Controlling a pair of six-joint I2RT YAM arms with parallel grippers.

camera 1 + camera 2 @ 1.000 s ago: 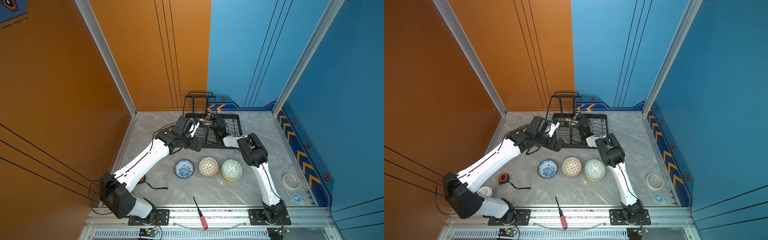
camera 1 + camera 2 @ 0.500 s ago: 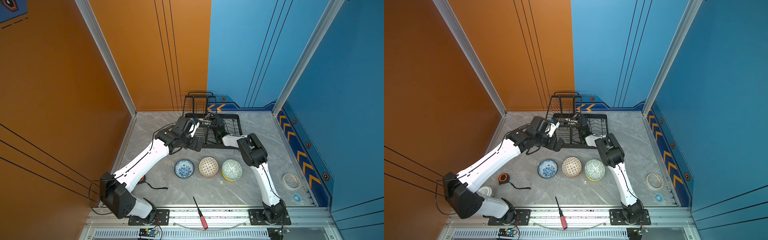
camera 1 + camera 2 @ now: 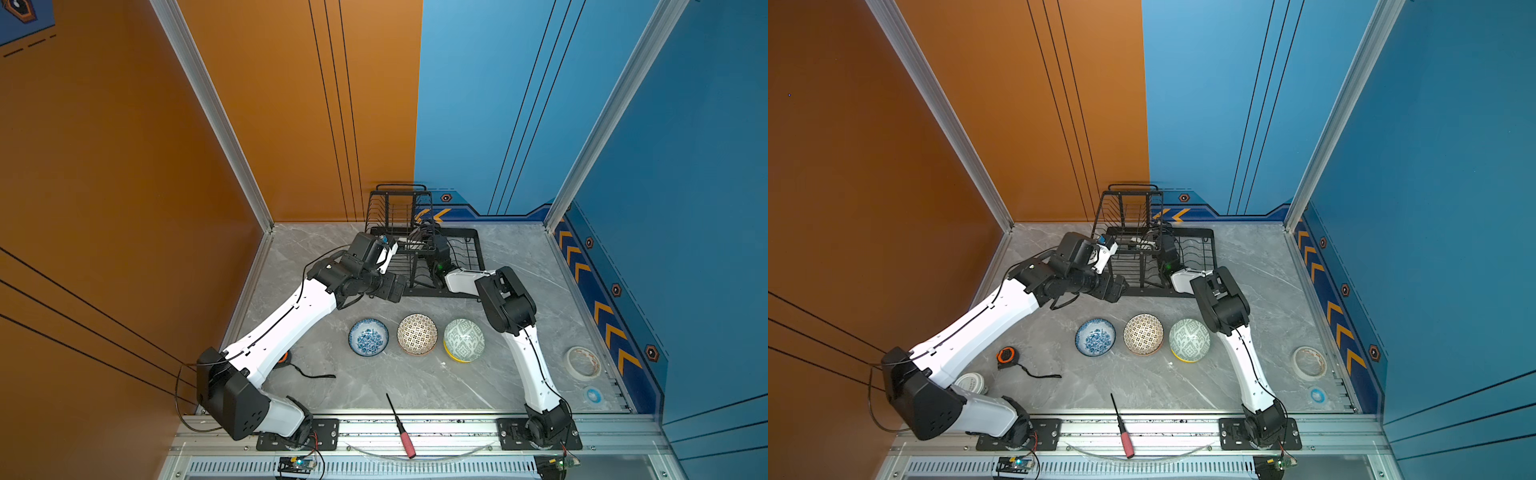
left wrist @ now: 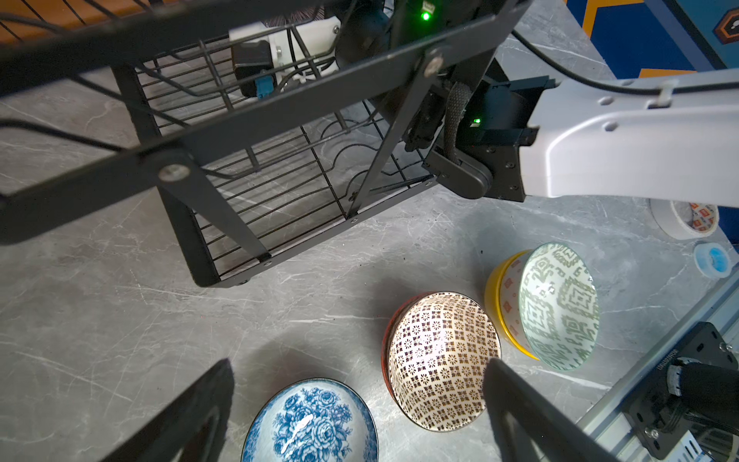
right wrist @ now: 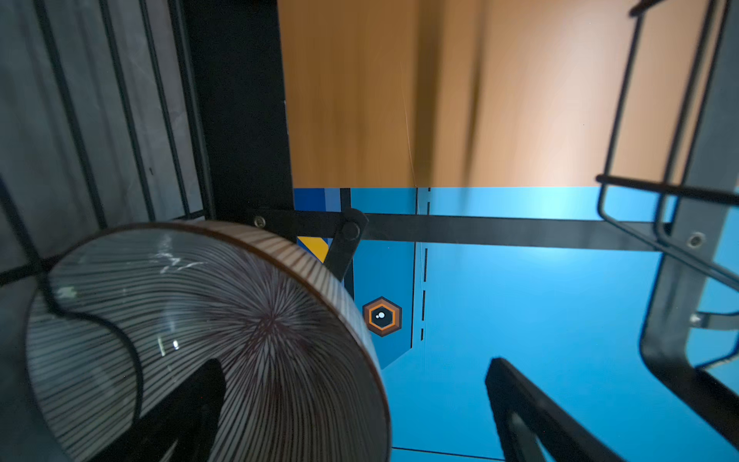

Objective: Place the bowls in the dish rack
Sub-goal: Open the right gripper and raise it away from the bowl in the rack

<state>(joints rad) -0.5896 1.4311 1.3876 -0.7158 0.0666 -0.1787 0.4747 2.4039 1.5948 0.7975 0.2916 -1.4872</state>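
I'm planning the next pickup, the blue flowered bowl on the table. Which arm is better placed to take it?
Left, probably. The left gripper is open, empty and hovers near the blue flowered bowl; the right gripper reaches deep into the rack at the striped bowl.

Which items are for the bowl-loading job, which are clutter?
Job: black wire dish rack; pink radial-striped bowl; blue-white floral bowl; brown-patterned white bowl; green-white geometric bowl nested in yellow bowl.
Clutter: red-handled screwdriver; cream tape roll; small blue tape roll; orange-black tape measure.
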